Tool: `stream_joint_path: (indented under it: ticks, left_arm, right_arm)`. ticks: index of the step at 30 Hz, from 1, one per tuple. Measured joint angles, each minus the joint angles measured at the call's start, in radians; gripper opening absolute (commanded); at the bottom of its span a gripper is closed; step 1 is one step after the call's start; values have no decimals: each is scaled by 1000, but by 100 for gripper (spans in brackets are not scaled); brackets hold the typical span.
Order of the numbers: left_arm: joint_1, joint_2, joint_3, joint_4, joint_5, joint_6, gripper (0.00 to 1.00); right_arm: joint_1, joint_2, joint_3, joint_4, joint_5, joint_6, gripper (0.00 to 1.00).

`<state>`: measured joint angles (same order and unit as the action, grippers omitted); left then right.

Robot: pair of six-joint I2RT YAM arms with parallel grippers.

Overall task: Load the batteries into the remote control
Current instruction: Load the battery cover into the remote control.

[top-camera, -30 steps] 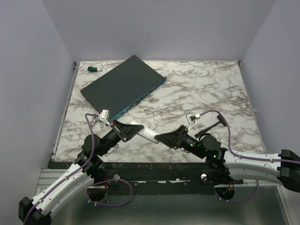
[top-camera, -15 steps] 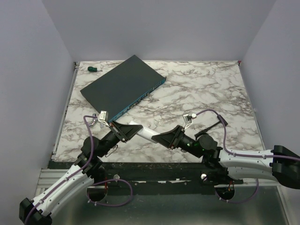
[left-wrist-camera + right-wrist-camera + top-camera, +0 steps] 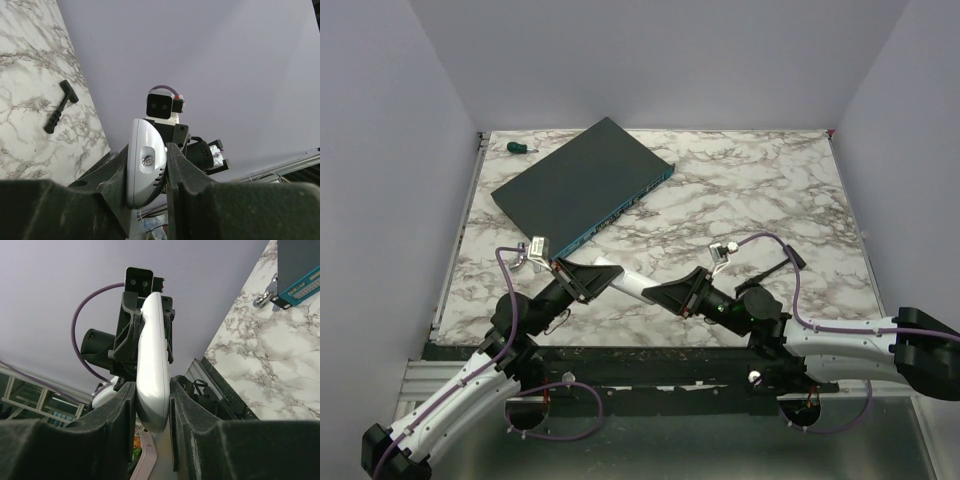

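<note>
Left gripper (image 3: 148, 152) and right gripper (image 3: 151, 386) are both pinching the remote control (image 3: 635, 288) over the table's (image 3: 750, 195) near edge; uneven pulling is risking a twist or drop.

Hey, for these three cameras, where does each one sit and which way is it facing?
Top external: above and behind the arm bases, looking down on the marble table; the left gripper and right gripper meet at the remote control.
Left wrist: on the left wrist, looking along its own fingers toward the right gripper.
Right wrist: on the right wrist, looking along its own fingers toward the left gripper.
Shared: both wrist views show the remote control.
</note>
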<state>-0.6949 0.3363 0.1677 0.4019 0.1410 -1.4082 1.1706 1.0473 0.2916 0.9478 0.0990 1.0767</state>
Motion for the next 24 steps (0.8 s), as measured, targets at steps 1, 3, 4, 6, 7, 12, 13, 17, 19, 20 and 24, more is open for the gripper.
stream_joint_path:
  ticks: [1, 3, 4, 6, 7, 12, 13, 17, 19, 20, 24]
  left_arm:
    - [0, -1, 0, 1, 0, 0, 1]
    - [0, -2, 0, 5, 0, -2, 2]
    - [0, -2, 0, 7, 0, -3, 4]
    - [0, -2, 0, 9, 0, -3, 9]
    - [0, -3, 0, 10, 0, -4, 15]
    - [0, -13, -4, 10, -2, -3, 48]
    - [0, -17, -6, 9, -2, 0, 54]
    - [0, -31, -15, -9, -11, -9, 76]
    - [0, -35, -15, -27, -16, -5, 96]
    - [0, -37, -15, -40, -18, -3, 99]
    - [0, -39, -8, -101, -24, 11, 99]
  right_arm:
    - [0, 2, 0, 3, 0, 0, 29]
    - [0, 3, 0, 10, -1, 0, 26]
    - [0, 4, 0, 14, -1, 0, 24]
    - [0, 4, 0, 18, -1, 0, 22]
    - [0, 4, 0, 19, -1, 0, 20]
    - [0, 4, 0, 23, -1, 0, 7]
    - [0, 4, 0, 23, 0, -1, 5]
    - [0, 4, 0, 23, 0, -3, 1]
    - [0, 3, 0, 23, 1, -4, 1]
    - [0, -1, 0, 18, 3, -5, 1]
    - [0, -59, 0, -40, 30, -15, 1]
